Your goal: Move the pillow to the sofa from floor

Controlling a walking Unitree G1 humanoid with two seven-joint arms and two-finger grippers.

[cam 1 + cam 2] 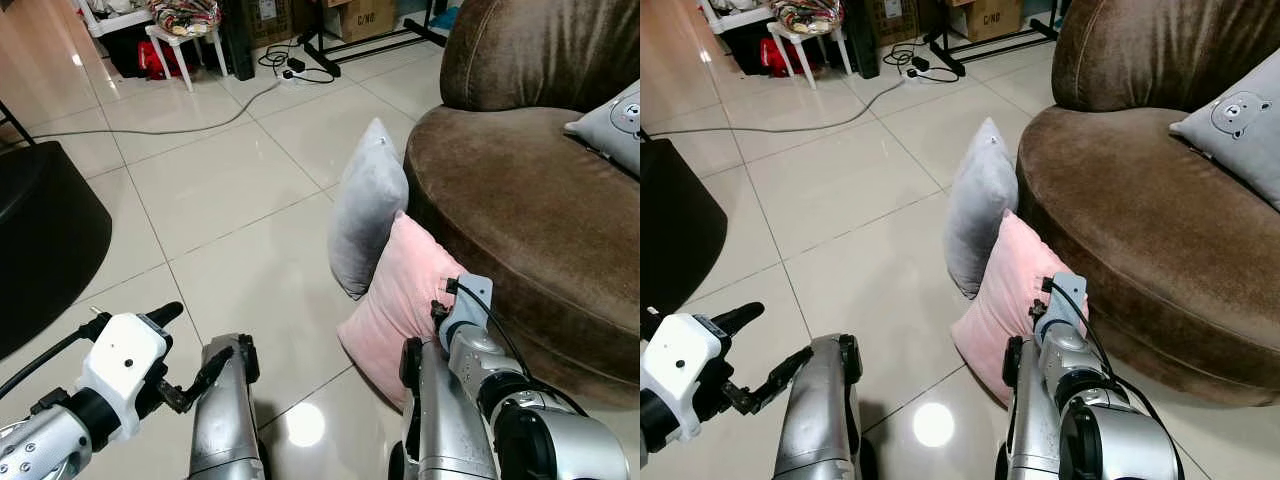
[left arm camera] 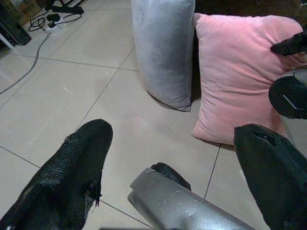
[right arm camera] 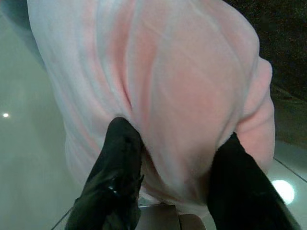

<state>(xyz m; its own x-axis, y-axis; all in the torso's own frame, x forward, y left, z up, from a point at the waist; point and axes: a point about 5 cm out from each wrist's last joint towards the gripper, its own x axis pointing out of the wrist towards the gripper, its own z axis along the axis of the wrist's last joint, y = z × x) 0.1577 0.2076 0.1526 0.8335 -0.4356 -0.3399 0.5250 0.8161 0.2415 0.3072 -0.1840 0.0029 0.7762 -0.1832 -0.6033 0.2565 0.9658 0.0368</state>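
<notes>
A pink pillow stands on the tiled floor, leaning against the base of the brown sofa. A grey pillow stands upright just behind it, also against the sofa. My right gripper is pushed into the pink pillow's right side. Its two black fingers pinch a bulging fold of the fabric between them. My left gripper hovers low over the floor to the left of both pillows. It is open and holds nothing.
A grey bear-print cushion lies on the sofa seat at the right. A black rounded object sits on the floor to the left. A cable and a white stool are at the far side.
</notes>
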